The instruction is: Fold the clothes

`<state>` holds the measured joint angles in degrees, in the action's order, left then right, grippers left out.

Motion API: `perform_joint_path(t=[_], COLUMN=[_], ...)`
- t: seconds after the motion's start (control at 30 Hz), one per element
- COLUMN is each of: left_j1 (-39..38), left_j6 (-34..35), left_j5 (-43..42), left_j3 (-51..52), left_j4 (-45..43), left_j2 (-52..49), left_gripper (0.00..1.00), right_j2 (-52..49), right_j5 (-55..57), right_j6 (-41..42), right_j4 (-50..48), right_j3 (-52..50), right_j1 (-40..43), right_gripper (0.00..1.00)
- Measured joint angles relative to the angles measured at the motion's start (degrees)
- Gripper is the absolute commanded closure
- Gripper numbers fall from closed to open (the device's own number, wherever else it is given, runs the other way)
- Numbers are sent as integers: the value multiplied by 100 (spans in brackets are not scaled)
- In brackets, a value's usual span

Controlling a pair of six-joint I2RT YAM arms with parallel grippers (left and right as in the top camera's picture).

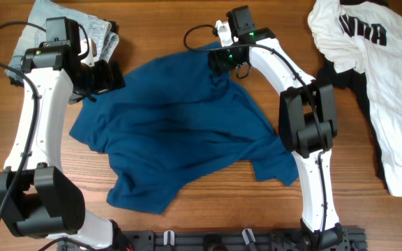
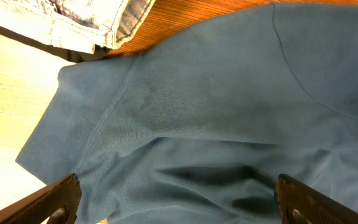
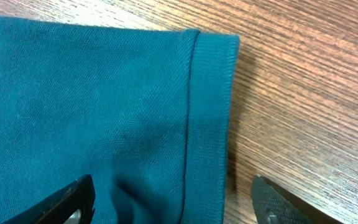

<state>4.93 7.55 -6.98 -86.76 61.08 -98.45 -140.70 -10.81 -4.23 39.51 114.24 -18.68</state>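
A large dark-blue short-sleeved shirt (image 1: 180, 129) lies spread and rumpled on the wooden table. My left gripper (image 1: 103, 77) is open over its left shoulder and sleeve; the left wrist view shows wrinkled blue cloth (image 2: 185, 124) between the wide-open fingers (image 2: 179, 205). My right gripper (image 1: 222, 61) is open at the shirt's top right corner; the right wrist view shows the hemmed sleeve edge (image 3: 210, 112) between its fingers (image 3: 173, 202). A white shirt with black lettering (image 1: 379, 77) lies at the far right over a black piece (image 1: 340, 77).
A light-blue denim garment (image 1: 82, 35) lies at the top left behind my left arm, and shows in the left wrist view (image 2: 86, 22). A black rail (image 1: 208, 239) runs along the table's front edge.
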Motion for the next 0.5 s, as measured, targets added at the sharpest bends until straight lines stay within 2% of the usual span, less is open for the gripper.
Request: perform_joint_path(t=[0.23,0.5], left_j1=[0,0], left_j6=[-2,0], left_j5=[0,0], left_j3=[0,0], left_j4=[-2,-2], left_j2=[0,0], left_gripper=[0,0], right_j2=[0,-109], right_j5=[37,326], right_j6=[7,7], right_j4=[-107,-824], right_j3=[-11,-55], right_j1=[-11,-76], right_gripper=[19,20])
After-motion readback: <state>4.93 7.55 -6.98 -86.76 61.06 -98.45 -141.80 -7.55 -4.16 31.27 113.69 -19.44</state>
